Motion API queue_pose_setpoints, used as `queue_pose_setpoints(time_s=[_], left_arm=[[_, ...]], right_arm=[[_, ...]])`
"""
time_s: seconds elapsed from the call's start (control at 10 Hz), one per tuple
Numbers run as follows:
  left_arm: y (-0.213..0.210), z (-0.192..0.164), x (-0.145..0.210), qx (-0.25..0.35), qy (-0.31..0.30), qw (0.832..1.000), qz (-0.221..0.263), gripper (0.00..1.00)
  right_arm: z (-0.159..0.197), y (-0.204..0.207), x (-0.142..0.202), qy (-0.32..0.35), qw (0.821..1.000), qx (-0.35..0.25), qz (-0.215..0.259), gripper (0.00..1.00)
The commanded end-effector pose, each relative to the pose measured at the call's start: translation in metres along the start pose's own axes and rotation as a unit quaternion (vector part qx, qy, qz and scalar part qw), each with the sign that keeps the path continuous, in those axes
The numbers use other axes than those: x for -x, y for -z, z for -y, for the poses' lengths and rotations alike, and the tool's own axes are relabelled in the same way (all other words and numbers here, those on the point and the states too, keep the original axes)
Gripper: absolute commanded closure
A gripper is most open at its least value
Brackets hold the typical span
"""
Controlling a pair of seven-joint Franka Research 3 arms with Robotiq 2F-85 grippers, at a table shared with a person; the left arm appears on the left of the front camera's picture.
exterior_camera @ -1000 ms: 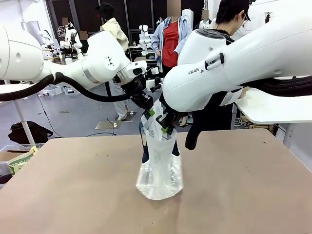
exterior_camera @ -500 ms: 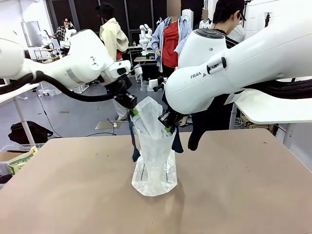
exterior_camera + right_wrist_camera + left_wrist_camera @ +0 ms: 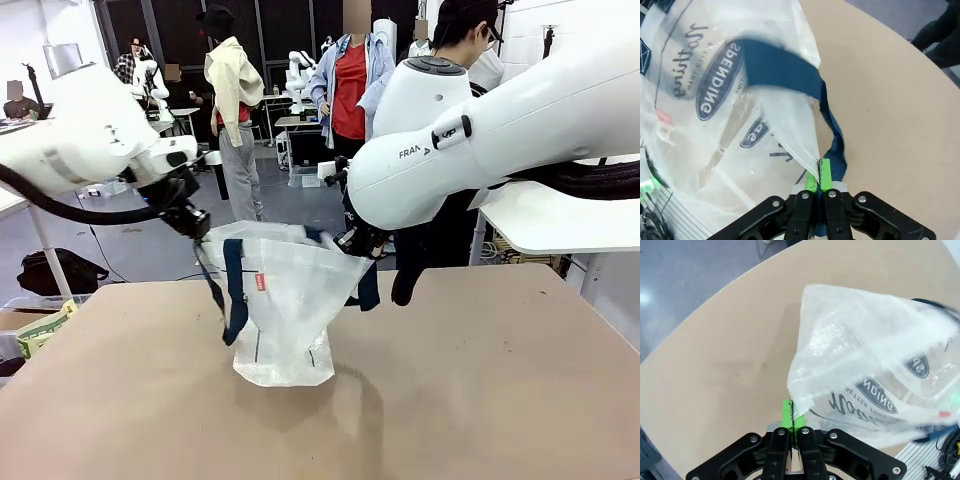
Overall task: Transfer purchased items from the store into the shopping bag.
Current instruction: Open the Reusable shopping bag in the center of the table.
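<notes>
The shopping bag [image 3: 285, 310] stands with its base on the middle of the table [image 3: 500, 400], its mouth stretched wide between both grippers. The left gripper [image 3: 197, 225] is clamped on the rim's left corner. The right gripper [image 3: 352, 243] is clamped on the right corner, beside a navy handle [image 3: 368, 285].

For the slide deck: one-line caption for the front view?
Left pincer and right pincer each clamp the shopping bag rim, holding its mouth wide on the table.

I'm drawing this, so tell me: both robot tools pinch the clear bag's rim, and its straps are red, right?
No, the straps are navy blue, as the right wrist view shows. The left tool and right tool do pinch the rim of the clear bag.
</notes>
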State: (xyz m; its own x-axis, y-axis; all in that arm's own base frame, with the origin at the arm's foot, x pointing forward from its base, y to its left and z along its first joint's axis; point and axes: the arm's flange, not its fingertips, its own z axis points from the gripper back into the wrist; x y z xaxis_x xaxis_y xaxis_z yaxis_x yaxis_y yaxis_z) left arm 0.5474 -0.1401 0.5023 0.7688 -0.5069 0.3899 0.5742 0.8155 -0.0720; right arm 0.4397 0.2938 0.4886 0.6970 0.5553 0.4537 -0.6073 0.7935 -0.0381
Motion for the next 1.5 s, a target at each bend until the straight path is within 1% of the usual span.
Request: queue_pose_setpoints(time_s=[0.0, 0.1, 0.2, 0.3, 0.4, 0.5, 0.6, 0.7, 0.8, 0.9, 1.1, 1.3, 1.4], left_arm=[[-0.014, -0.010, 0.032, -0.015, -0.036, 0.999, 0.036, 1.00], [-0.021, -0.016, 0.040, -0.013, -0.048, 0.998, 0.049, 1.00], [-0.023, -0.019, 0.042, -0.006, -0.051, 0.997, 0.059, 1.00], [-0.020, -0.013, 0.033, 0.003, -0.029, 0.998, 0.056, 1.00], [-0.016, -0.007, 0.017, 0.011, -0.009, 0.999, 0.049, 1.00], [-0.013, 0.001, 0.000, 0.021, 0.019, 0.998, 0.053, 1.00], [-0.009, 0.009, -0.016, 0.028, 0.040, 0.998, 0.045, 1.00], [-0.002, 0.015, -0.031, 0.035, 0.063, 0.997, 0.026, 1.00], [0.006, 0.019, -0.047, 0.044, 0.081, 0.996, 0.016, 1.00], [0.013, 0.021, -0.060, 0.052, 0.098, 0.994, 0.001, 1.00], [0.019, 0.023, -0.074, 0.059, 0.108, 0.992, -0.015, 1.00], [0.021, 0.023, -0.080, 0.069, 0.109, 0.992, -0.016, 1.00], [0.025, 0.031, -0.070, 0.060, 0.094, 0.994, -0.011, 1.00]], right_arm=[[0.001, -0.002, 0.003, 0.014, 1.000, 0.021, -0.014, 1.00], [0.001, -0.002, 0.003, 0.015, 1.000, 0.021, -0.014, 1.00], [0.001, -0.003, 0.003, 0.014, 1.000, 0.020, -0.011, 1.00], [-0.002, -0.004, 0.002, 0.005, 1.000, 0.013, -0.007, 1.00], [-0.011, -0.005, -0.003, -0.008, 1.000, 0.012, -0.004, 1.00], [-0.019, -0.006, -0.008, -0.019, 1.000, 0.011, -0.002, 1.00], [-0.028, -0.007, -0.012, -0.031, 0.999, 0.011, -0.001, 1.00], [-0.035, -0.007, -0.015, -0.038, 0.999, 0.013, -0.004, 1.00], [-0.043, -0.009, -0.018, -0.034, 0.999, 0.031, -0.013, 1.00], [-0.052, -0.011, -0.019, -0.025, 0.997, 0.053, -0.042, 1.00], [-0.058, -0.012, -0.017, -0.033, 0.997, 0.057, -0.043, 1.00], [-0.060, -0.002, -0.020, -0.032, 0.996, 0.067, -0.051, 1.00], [-0.056, -0.013, -0.010, -0.040, 0.997, 0.046, -0.042, 1.00]])
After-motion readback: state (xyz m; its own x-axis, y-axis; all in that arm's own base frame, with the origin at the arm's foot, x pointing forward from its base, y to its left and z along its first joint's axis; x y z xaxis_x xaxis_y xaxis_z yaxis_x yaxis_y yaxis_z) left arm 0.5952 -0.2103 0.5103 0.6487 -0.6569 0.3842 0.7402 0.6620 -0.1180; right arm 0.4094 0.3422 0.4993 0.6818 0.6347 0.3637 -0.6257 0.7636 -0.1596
